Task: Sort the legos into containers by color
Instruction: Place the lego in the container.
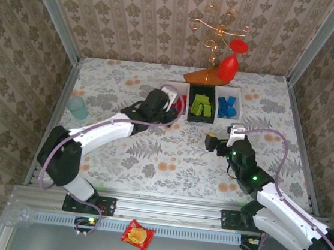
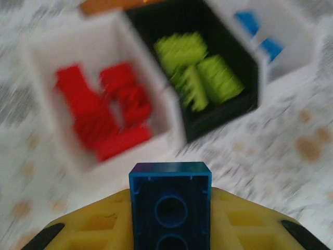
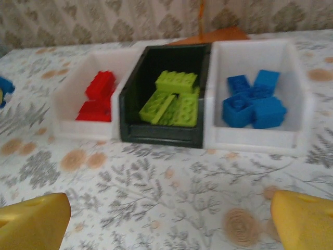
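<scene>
Clamping a blue lego (image 2: 170, 195), the left end effector (image 2: 170, 229) hangs close to the left white container (image 2: 39, 73), which holds red legos (image 2: 104, 117). Right of it stand the black container (image 3: 130, 99) with lime green legos (image 3: 174, 99) and the right white container (image 3: 299, 99) with blue legos (image 3: 255, 101). Nearer, above the floral tabletop (image 3: 156, 177), the right end effector (image 3: 171, 219) has its jaws wide apart, facing the row.

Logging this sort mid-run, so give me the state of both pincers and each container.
Left pincer: shut on a blue lego.
Right pincer: open, empty.
Left white container: holds red legos.
Black container: holds green legos.
Right white container: holds blue legos.
</scene>
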`<action>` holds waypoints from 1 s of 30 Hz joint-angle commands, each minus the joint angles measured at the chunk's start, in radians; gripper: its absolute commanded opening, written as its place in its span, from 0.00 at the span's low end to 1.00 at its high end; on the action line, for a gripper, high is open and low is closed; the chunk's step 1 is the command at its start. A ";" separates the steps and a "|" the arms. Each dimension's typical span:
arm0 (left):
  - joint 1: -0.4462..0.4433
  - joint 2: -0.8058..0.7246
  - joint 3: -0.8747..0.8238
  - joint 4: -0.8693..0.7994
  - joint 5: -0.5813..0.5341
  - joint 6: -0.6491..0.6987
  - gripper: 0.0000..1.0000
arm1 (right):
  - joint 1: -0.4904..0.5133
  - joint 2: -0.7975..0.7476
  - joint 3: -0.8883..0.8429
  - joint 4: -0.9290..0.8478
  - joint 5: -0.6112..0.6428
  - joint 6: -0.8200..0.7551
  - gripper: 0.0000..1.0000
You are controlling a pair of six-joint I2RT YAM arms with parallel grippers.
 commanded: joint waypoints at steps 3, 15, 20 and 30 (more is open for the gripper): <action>-0.048 0.215 0.245 0.072 0.098 0.070 0.32 | -0.015 -0.043 -0.020 -0.049 0.083 0.034 1.00; -0.062 0.775 0.930 -0.028 0.274 0.103 0.34 | -0.015 -0.116 -0.046 -0.065 0.125 0.054 1.00; -0.064 0.962 1.218 -0.121 0.297 0.093 0.37 | -0.016 -0.120 -0.050 -0.064 0.133 0.051 1.00; -0.053 0.896 1.249 -0.190 0.279 0.125 0.64 | -0.015 -0.093 -0.044 -0.049 0.099 0.036 1.00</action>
